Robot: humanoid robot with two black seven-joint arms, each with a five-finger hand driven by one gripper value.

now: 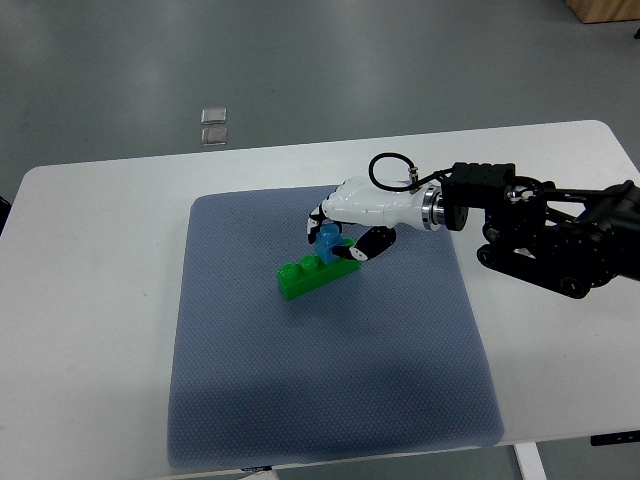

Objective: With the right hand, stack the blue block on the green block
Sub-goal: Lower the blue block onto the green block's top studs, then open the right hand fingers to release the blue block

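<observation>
right hand (335, 232) reaches in from the right, fingers curled around the blue block (328, 241), holding it just right of centre on the green block (318, 270), presumably to seat the studs. green block lies mid-mat on the grey mat (330, 400) covering the white desk (90, 300). nothing nearby obstructs; two small squares (214, 124) sit on the floor beyond the desk's far edge.
</observation>
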